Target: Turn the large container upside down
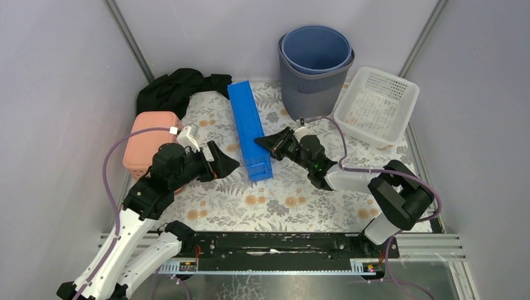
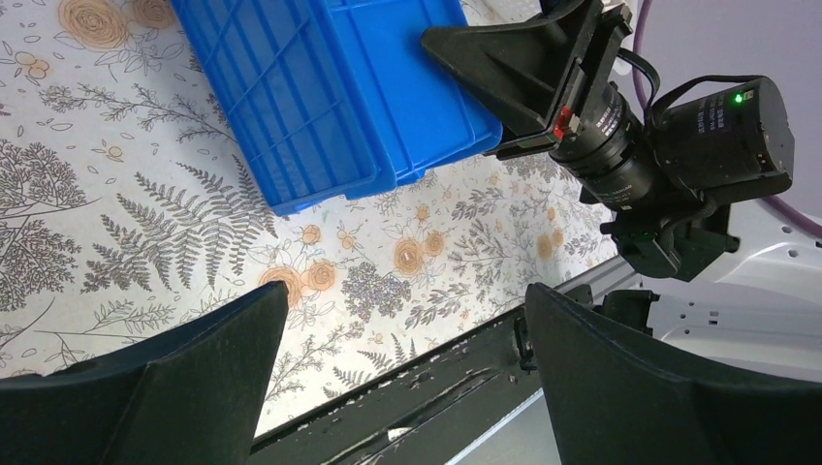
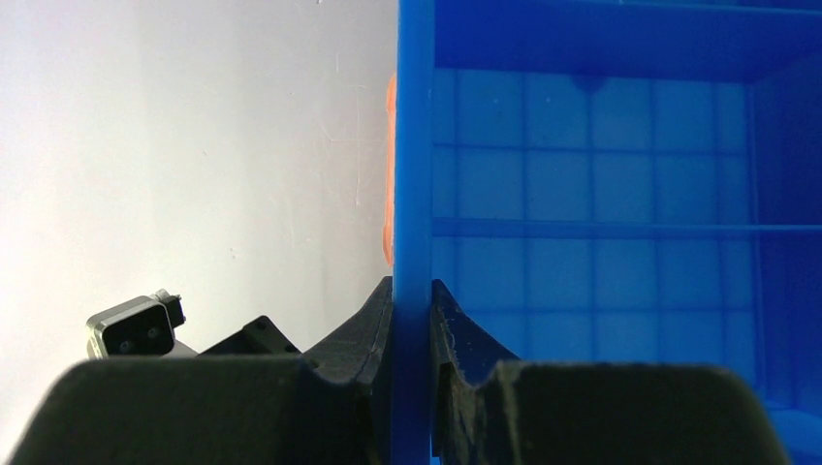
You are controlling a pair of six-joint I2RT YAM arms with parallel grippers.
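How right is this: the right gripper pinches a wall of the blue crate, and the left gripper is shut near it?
Not quite. The left gripper is open, not shut: the left wrist view shows its fingers wide apart. The rest holds: the right gripper pinches a wall of the blue crate.

This is a robot test cell in a lab. Plain pale wall panels (image 1: 56,94) in aluminium framing (image 1: 128,39) enclose a table under a floral cloth (image 1: 281,203). Robot arms (image 1: 134,231) are bolted to a black rail (image 1: 281,245) at the near edge. Household props sit on the cloth: nested bins (image 1: 312,78) and a white basket (image 1: 378,103) at the far right, a pink basket (image 1: 147,140) at the left, and a blue crate (image 1: 249,128).
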